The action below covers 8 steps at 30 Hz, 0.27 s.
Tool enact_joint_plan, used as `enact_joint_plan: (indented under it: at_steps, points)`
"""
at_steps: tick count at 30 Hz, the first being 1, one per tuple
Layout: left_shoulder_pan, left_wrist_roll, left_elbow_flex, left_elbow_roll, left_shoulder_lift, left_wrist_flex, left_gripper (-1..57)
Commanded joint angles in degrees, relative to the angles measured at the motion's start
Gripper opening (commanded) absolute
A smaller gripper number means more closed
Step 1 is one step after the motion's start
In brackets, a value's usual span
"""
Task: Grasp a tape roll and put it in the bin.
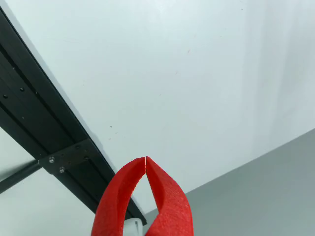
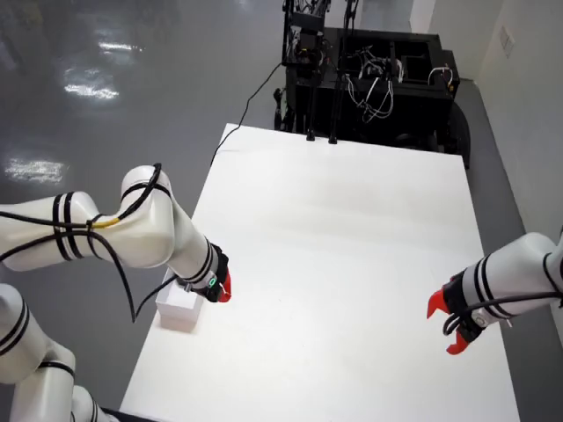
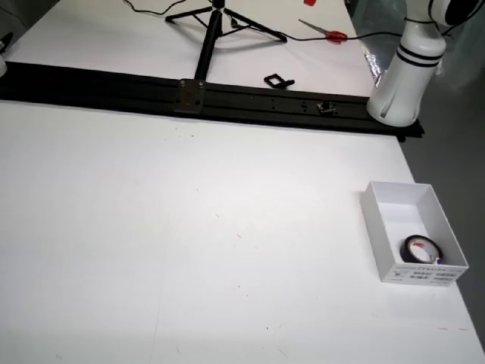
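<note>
Nearest the wrist camera, the red pincer (image 1: 145, 160) stood pressed shut, its two curved fingers meeting at the tips with nothing between them, held above the bare white worktop (image 1: 197, 88). At ten o'clock from it in that view, a black rail (image 1: 44, 123) ran along the worktop's edge, and grey floor (image 1: 266, 191) showed at four o'clock.

Seen from overhead, the same pincer (image 2: 223, 291) hung just beside a white bin (image 2: 179, 304) at the worktop's eight o'clock edge, carried by a white arm (image 2: 149, 230) ringed with black bands. A second white arm (image 2: 515, 274), red-tipped, sat at four o'clock, well apart from the first. At twelve o'clock, beyond the worktop, stood a black equipment rack (image 2: 378, 79) strung with cables.

From the third camera, the black tape roll (image 3: 421, 249) lay flat inside the bin, at the end nearest the camera. Farther back, at one o'clock, a white arm base (image 3: 402, 76) stood on the rail, with red-handled scissors (image 3: 326, 32) beyond it.
</note>
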Motion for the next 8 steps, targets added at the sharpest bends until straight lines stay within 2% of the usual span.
enact_joint_plan:
  at_steps: [1, 8]
  points:
    - [-1.44, 0.00, 0.01, -0.02, 0.00, -0.03, -0.4]
    - [-1.61, 0.00, 0.01, -0.02, 0.00, -0.03, -0.4]
